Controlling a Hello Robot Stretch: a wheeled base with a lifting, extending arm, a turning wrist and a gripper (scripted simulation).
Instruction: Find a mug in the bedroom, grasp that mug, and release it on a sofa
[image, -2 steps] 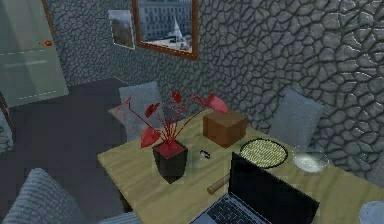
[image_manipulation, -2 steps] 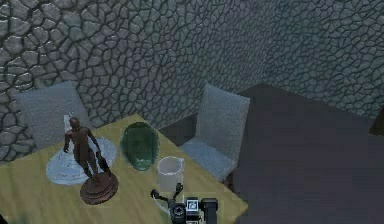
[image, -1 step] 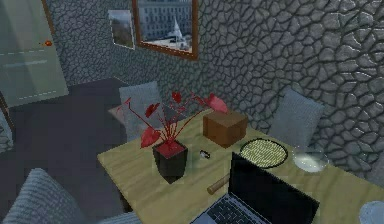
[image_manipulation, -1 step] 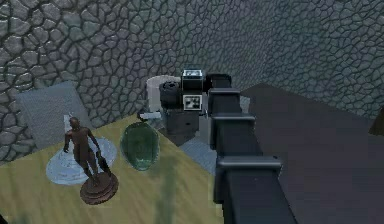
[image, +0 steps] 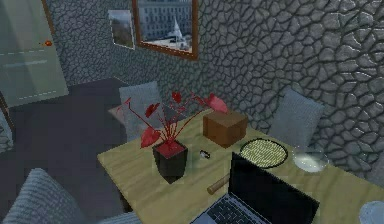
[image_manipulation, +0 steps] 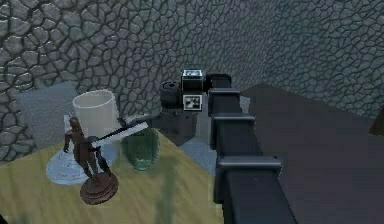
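Setting: a lived-in room of a home, dining corner. Evidence, forward view: wooden table with chairs at it; potted red plant at centre, laptop at 5 o'clock. Framed picture on the cobbled wall at 12 o'clock, door at 10 o'clock. Arm side view: statuette at 8 o'clock.

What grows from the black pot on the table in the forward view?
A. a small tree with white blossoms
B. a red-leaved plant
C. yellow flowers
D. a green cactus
B: the black pot on the table bears a plant with red leaves and stems, standing near the brown box.
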